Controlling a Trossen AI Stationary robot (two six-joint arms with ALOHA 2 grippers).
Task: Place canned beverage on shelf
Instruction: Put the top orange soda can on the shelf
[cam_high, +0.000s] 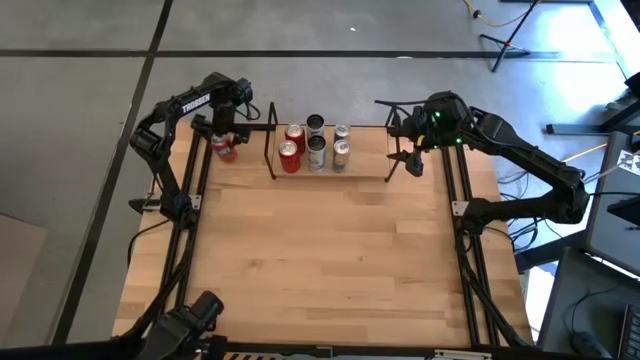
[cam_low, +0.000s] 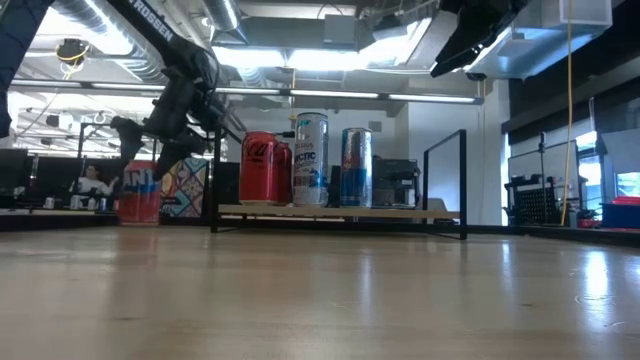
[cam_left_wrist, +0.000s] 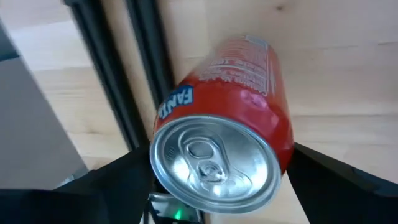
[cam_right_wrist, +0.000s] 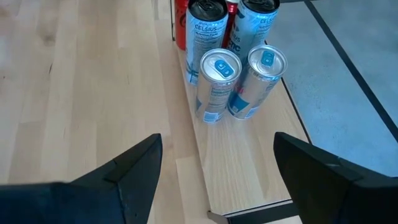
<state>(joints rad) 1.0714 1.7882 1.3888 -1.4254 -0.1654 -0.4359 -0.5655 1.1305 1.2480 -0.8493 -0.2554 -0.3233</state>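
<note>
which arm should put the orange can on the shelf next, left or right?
Left. The left gripper is at the orange Fanta can, fingers on both sides of it, just outside the shelf at its left end. The right gripper hangs open and empty over the shelf's opposite end, beyond the six cans already there.

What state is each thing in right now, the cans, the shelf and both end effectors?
Fanta can: upright on the table, outside the shelf's end frame, between the left end effector's fingers.
Left end effector: around the Fanta can; grip cannot be told.
Right end effector: open, empty, above the shelf's bare end.
Shelf: flat on the table, partly filled.
Six cans: upright, clustered on the shelf.
</note>
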